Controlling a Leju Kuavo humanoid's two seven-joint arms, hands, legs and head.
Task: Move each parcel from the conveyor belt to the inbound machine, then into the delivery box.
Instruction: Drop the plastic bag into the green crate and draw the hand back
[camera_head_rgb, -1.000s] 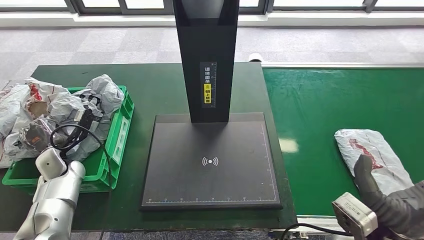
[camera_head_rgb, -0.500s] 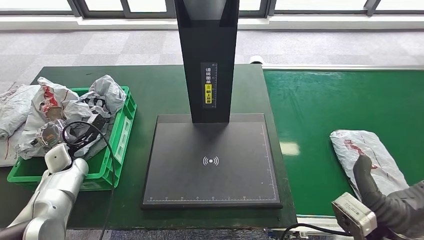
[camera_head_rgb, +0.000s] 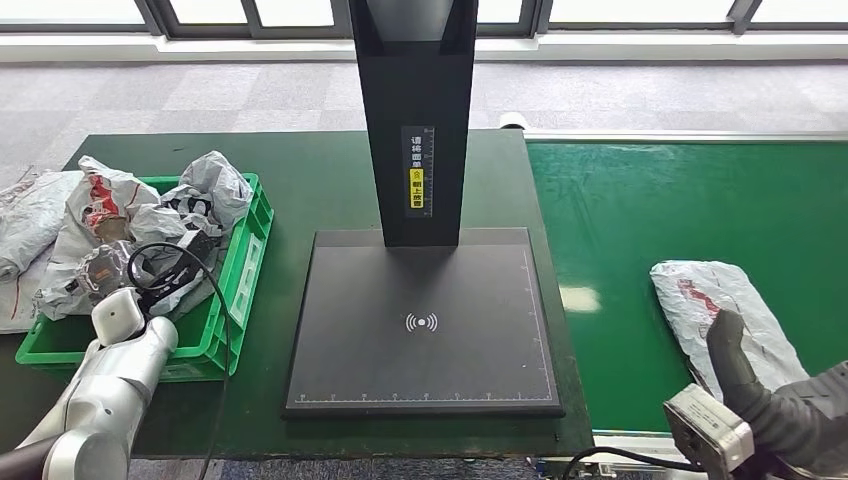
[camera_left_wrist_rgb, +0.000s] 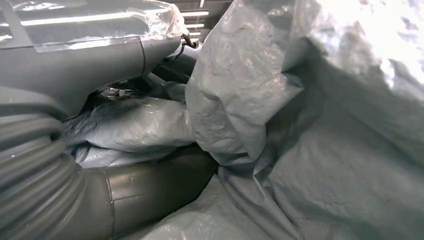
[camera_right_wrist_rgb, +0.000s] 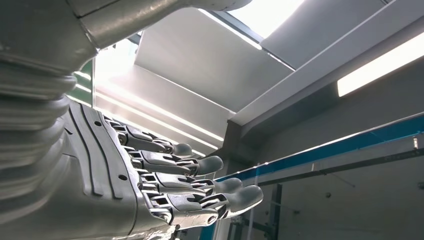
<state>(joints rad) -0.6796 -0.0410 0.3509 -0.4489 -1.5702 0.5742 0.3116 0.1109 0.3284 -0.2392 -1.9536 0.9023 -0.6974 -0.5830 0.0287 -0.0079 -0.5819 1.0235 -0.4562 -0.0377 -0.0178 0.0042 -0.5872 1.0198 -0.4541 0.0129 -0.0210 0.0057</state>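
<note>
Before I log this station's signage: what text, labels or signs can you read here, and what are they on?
Label on the black post: white Chinese characters above a yellow strip, too small to read.
Scanner plate: a white wireless-wave symbol, no words; ruler ticks along its edges, unreadable.
Parcel on the belt: red print, blurred.
Parcels in the green crate: red marks, unreadable.

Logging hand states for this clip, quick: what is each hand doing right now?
Left hand: among the grey parcels in the green box; grip cannot be told.
Right hand: open, holding nothing.
</note>
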